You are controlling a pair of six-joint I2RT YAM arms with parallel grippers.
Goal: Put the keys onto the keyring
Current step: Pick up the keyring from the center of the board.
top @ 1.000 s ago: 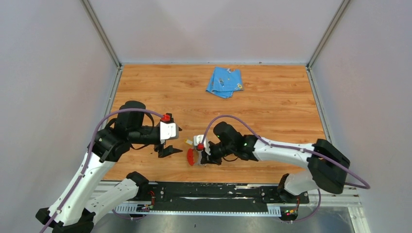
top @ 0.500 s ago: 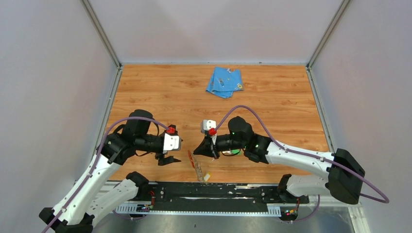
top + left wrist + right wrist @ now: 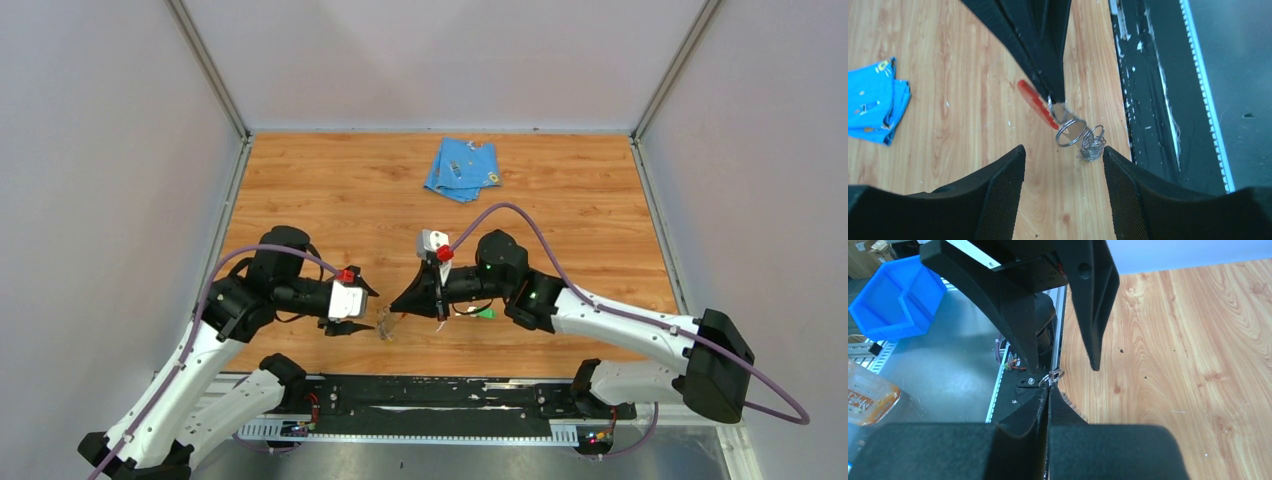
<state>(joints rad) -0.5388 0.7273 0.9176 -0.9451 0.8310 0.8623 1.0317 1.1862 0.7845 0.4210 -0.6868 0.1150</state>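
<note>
My right gripper [image 3: 398, 308] is shut on the keyring [image 3: 1070, 131]. In the left wrist view a red strip [image 3: 1035, 104] runs beside the black fingertips, with a silver ring and a small wire coil [image 3: 1093, 144] hanging just under them. My left gripper [image 3: 1063, 152] is open and faces the keyring, its pads either side of the rings and not touching them. In the right wrist view the ring [image 3: 1055, 375] pokes out at the tip of my shut right gripper [image 3: 1049, 385]. A green key [image 3: 485, 313] lies half hidden under the right arm. I cannot make out the yellow key.
A folded blue cloth [image 3: 462, 168] lies at the back of the wooden table. The black mounting rail [image 3: 430, 395] runs along the front edge, close to both grippers. A blue bin [image 3: 895, 300] stands off the table beyond that edge.
My right gripper has swung left and drawn the dangling keyring up and toward the left gripper. The left gripper has barely moved, and its jaws have narrowed somewhat.
</note>
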